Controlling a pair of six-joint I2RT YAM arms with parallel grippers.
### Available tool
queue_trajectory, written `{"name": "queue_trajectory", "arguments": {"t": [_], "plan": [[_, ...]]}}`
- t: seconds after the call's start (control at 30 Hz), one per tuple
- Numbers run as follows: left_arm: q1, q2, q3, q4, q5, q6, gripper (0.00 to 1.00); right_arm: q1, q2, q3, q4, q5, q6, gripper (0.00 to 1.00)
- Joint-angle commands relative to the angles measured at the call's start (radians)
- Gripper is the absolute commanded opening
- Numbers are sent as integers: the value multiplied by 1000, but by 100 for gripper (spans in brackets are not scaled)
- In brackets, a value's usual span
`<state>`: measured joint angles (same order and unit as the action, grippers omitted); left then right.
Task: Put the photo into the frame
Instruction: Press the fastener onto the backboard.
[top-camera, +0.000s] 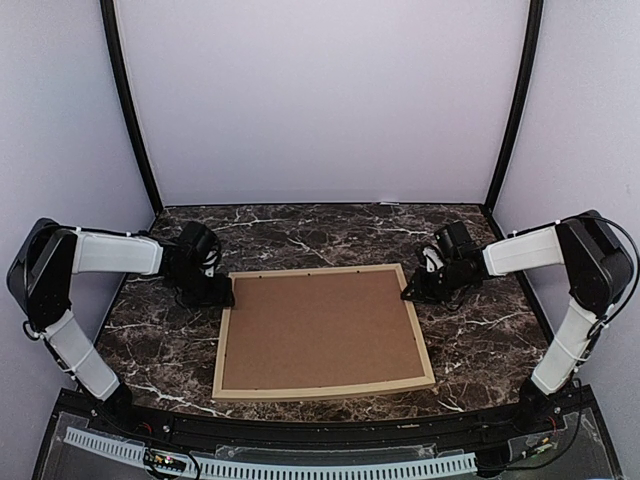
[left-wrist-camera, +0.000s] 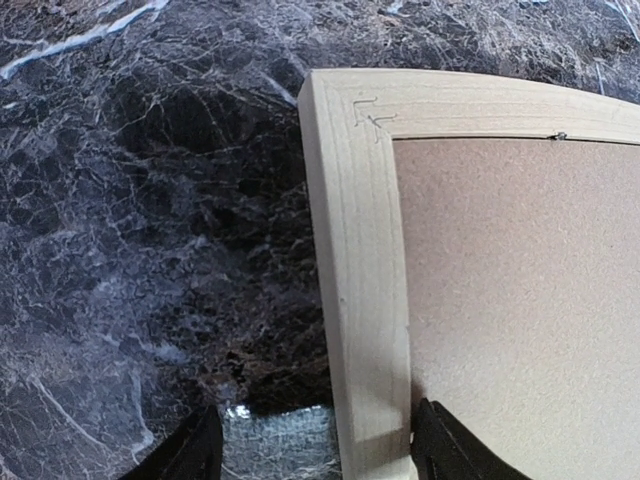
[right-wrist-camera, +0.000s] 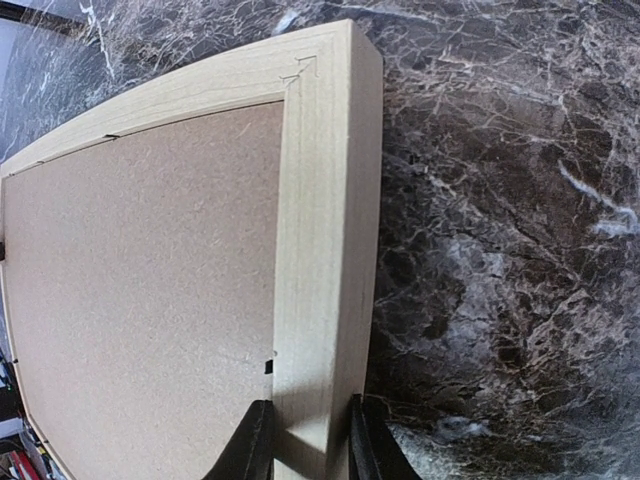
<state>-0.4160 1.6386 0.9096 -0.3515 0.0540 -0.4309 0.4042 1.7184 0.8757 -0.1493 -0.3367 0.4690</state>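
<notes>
The light wood frame (top-camera: 320, 388) lies flat mid-table, back side up, with a brown backing board (top-camera: 318, 328) filling it. The photo is hidden or out of view. My left gripper (top-camera: 222, 296) is at the frame's far left corner. In the left wrist view it (left-wrist-camera: 315, 432) is open and straddles the left rail (left-wrist-camera: 360, 260), with the right finger (left-wrist-camera: 450, 450) over the backing board. My right gripper (top-camera: 410, 292) is at the far right corner. In the right wrist view it (right-wrist-camera: 308, 435) is shut on the right rail (right-wrist-camera: 325, 220), both fingers tight against it.
The table (top-camera: 480, 330) is dark marble with white veins. Black posts and pale walls enclose it at the back and sides. A black edge with a white strip (top-camera: 300, 468) runs along the near side between the arm bases.
</notes>
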Motion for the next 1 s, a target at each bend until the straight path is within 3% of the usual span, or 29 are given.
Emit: {"name": "queue_trajectory", "arguments": {"t": [0.0, 0.2, 0.47, 0.7, 0.97], "plan": [[-60, 81, -11, -38, 26, -12, 68, 11, 38, -31, -4, 7, 1, 20], [-79, 75, 5, -23, 44, -19, 70, 13, 42, -36, -3, 16, 4, 17], [-79, -73, 14, 46, 108, -38, 79, 13, 38, -37, -6, 29, 12, 16], [-63, -155, 14, -11, 46, -35, 81, 13, 32, -38, -7, 31, 11, 16], [-16, -139, 7, -104, -39, 2, 79, 13, 30, -43, -4, 31, 12, 16]]}}
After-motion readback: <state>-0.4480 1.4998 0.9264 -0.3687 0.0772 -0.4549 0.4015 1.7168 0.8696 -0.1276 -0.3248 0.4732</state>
